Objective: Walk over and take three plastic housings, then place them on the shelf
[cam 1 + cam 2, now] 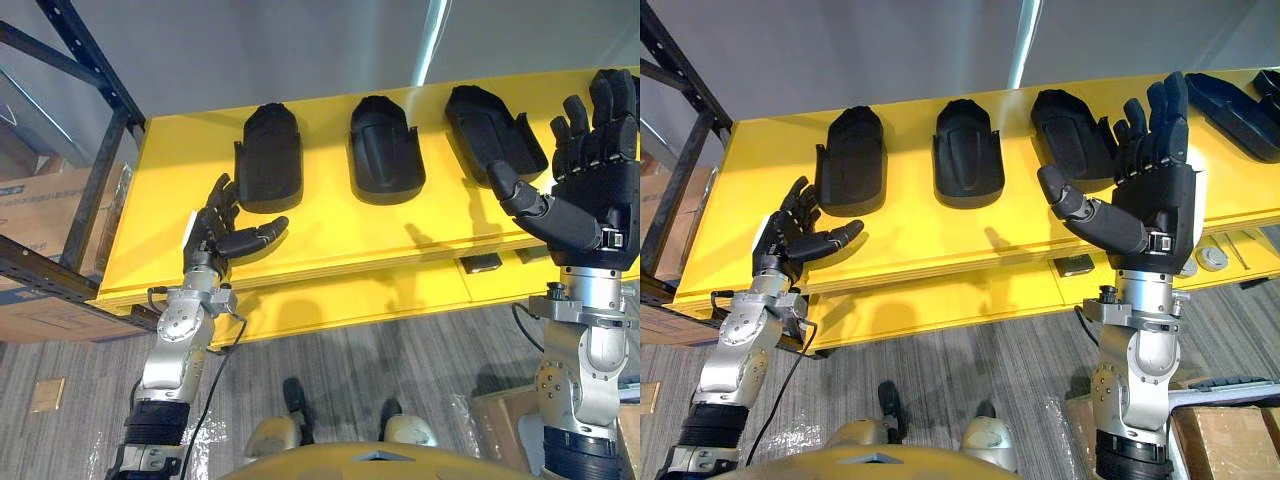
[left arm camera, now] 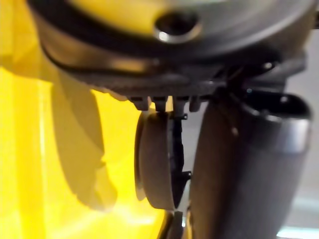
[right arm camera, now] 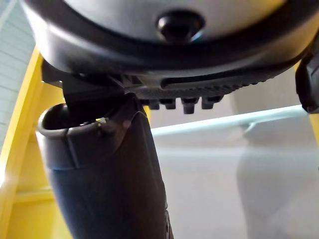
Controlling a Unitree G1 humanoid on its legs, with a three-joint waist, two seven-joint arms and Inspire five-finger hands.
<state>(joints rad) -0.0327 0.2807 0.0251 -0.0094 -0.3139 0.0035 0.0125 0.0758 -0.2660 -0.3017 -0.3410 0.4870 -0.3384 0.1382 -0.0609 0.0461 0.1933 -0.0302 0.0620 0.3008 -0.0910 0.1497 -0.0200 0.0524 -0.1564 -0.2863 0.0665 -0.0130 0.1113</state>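
**Three housings on the yellow shelf, both hands empty**

Here is the yellow shelf (image 1: 330, 240), and on it three black plastic housings lie flat in a row, each apart from the next. There is the left housing (image 1: 268, 158), the middle housing (image 1: 385, 150) and the right housing (image 1: 490, 130).

The left hand (image 1: 208, 245) hovers over the shelf's near edge. Its fingers are loosely spread and pointing to 12 o'clock, and its thumb sticks out toward 3 o'clock. It holds nothing. The left housing sits just beyond it at 1 o'clock, close to the fingertips but apart from them.

Over on the other side, the right hand (image 1: 590, 195) is raised high. Its fingers are straight and fanned wide toward 12 o'clock, its thumb reaches out to 10 o'clock, and the palm is empty. From the head camera the thumb tip crosses the near corner of the right housing, and whether it touches cannot be told.

Further black housings (image 1: 1230, 100) lie on the shelf at 2 o'clock from the right hand. A dark metal rack (image 1: 97, 190) stands at the shelf's 9 o'clock end, with a cardboard box (image 1: 40, 210) behind it. Grey carpet (image 1: 400, 350) runs below the shelf at 6 o'clock.
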